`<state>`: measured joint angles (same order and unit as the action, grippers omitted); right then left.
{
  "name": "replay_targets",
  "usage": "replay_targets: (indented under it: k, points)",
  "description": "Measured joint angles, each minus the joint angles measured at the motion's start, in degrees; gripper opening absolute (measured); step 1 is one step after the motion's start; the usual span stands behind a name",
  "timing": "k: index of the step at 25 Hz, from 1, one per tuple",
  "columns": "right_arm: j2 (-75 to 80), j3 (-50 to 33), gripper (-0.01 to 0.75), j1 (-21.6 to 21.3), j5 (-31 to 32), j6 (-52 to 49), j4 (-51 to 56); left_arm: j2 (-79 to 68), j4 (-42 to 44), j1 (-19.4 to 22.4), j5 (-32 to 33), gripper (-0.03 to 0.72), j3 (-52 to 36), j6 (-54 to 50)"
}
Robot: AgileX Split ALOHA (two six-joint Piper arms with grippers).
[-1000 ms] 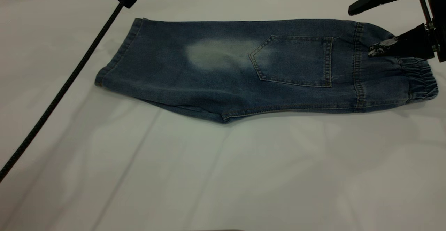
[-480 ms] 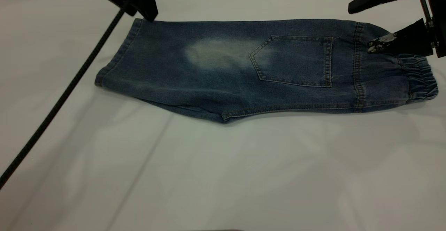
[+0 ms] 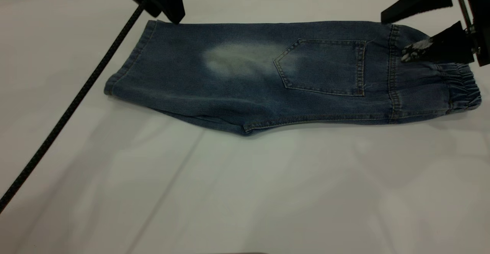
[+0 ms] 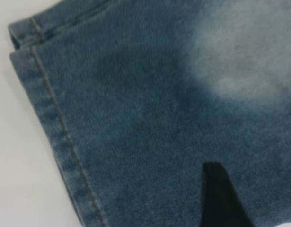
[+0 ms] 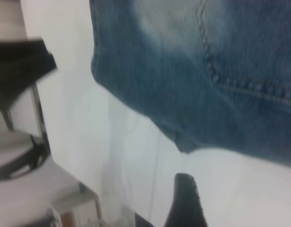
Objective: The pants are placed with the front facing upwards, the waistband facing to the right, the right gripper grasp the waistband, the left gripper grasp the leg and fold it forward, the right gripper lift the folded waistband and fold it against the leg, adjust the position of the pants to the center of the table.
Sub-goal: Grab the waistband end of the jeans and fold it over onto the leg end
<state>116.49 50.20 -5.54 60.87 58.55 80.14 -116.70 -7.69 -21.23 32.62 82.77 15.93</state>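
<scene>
Hanging over the far-left corner of the pants [image 3: 268,74], the left gripper [image 3: 168,1] sits just above the leg hem [image 3: 128,60], its black cable [image 3: 72,100] slanting down across the table [image 3: 245,192] toward the near left edge. From where I stand I cannot tell whether its fingers are spread or pressed together; the left wrist view only catches one dark fingertip [image 4: 221,198] and a sliver of the other above the denim, near the stitched hem [image 4: 55,123] and the pale faded patch [image 4: 249,52].

Moving right, the pants lie flat across the far half of the table, already folded lengthwise so one leg lies over the other, with the back patch pocket [image 3: 321,66] facing up and the faded patch [image 3: 237,58] just left of it. A lower layer peeks out along the near edge around the middle.

At the far right, the waistband [image 3: 463,87] lies puckered at the edge of the garment. The right gripper [image 3: 398,33] hovers over it with its fingers spread wide: one finger [image 3: 413,1] is raised beyond the far edge, the other, with a scuffed pale tip [image 3: 415,51], is held well above the denim just inside the waist seam. It is pinching nothing. In the right wrist view one dark fingertip [image 5: 183,203] shows over bare table beside the pants [image 5: 221,85].
</scene>
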Motion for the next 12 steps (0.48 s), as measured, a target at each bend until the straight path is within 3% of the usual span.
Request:
replay_targets:
  k: [12]
  points:
    - [0.0, 0.0, 0.482, 7.1, 4.9, -7.1, -11.5, 2.6, 0.2, 0.0, 0.8, 0.323, 0.0, 1.6]
